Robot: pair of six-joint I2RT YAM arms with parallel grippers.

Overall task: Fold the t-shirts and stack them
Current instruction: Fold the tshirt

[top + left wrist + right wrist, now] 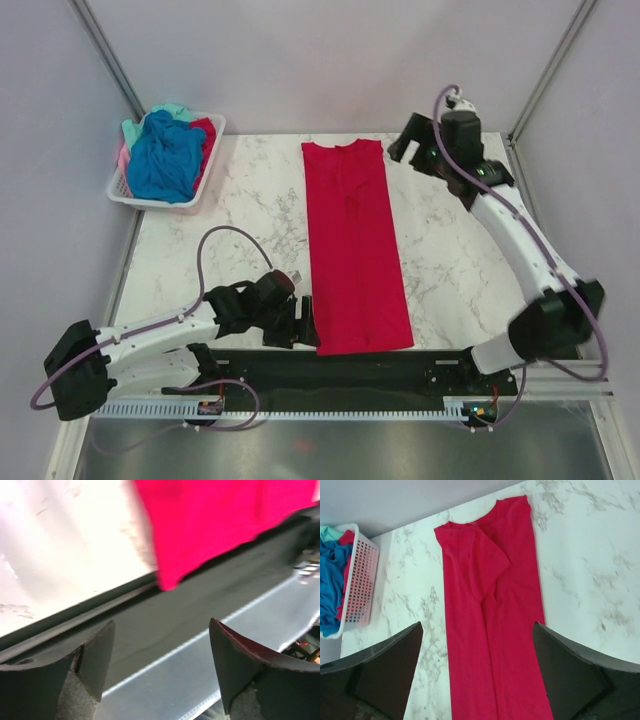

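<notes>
A crimson red t-shirt (354,245) lies folded into a long narrow strip down the middle of the marble table, collar at the far end. It also shows in the right wrist view (490,630) and its near corner in the left wrist view (210,525). My left gripper (306,322) is open and empty, low at the near edge just left of the shirt's bottom left corner. My right gripper (404,144) is open and empty, raised just right of the shirt's far end. Blue (165,158), teal (166,110), pink (123,156) and red (206,130) t-shirts lie bunched in the basket.
A white slatted basket (131,193) stands at the table's far left corner; it also shows in the right wrist view (362,585). A black rail (350,368) runs along the near edge. Grey walls close in the back and sides.
</notes>
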